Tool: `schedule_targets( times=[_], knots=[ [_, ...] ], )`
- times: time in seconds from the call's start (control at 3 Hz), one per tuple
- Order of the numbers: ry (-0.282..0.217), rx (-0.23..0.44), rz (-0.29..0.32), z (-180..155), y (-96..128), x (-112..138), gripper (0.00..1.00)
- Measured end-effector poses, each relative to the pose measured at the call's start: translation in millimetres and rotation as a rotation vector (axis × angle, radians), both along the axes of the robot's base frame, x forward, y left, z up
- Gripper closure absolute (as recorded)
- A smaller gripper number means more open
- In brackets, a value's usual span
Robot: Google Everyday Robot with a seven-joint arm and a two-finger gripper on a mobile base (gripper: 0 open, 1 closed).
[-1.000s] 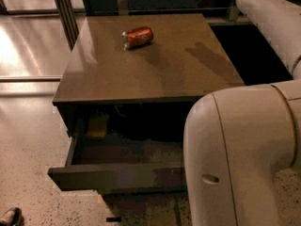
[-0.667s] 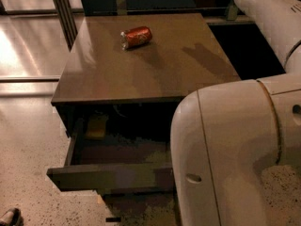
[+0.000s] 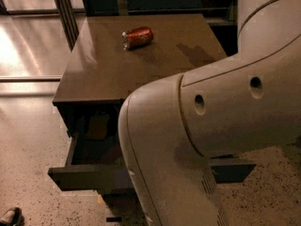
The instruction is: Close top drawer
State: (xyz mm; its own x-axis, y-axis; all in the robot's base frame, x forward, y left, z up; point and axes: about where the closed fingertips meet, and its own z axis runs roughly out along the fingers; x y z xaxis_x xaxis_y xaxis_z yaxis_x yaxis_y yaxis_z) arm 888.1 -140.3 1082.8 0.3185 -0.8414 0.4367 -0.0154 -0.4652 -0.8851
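The top drawer (image 3: 84, 177) stands pulled out from the brown-topped cabinet (image 3: 103, 74), its flat dark front panel running across the lower part of the camera view. Something tan lies in the drawer's back left corner (image 3: 98, 126). My white arm (image 3: 211, 126) fills the right and centre of the view and covers much of the drawer and its front. The gripper is out of view.
A crushed red can (image 3: 138, 36) lies on its side on the cabinet top, toward the back. Speckled floor (image 3: 28, 149) stretches to the left. Dark vertical bars (image 3: 63, 8) stand behind the cabinet's left corner. A dark object (image 3: 9, 216) sits at the bottom left.
My arm has swung left and forward, now covering far more of the drawer and cabinet. The drawer looks just as far out as before.
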Motion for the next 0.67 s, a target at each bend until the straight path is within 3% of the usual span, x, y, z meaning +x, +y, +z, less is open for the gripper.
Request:
schedule_targets(
  times=[0.33,0.67],
  knots=[
    [0.001,0.048,-0.047,16.0,-16.7,-6.0,0.00],
    [0.002,0.055,-0.045,15.1,-15.1,-5.3,0.00]
  ],
)
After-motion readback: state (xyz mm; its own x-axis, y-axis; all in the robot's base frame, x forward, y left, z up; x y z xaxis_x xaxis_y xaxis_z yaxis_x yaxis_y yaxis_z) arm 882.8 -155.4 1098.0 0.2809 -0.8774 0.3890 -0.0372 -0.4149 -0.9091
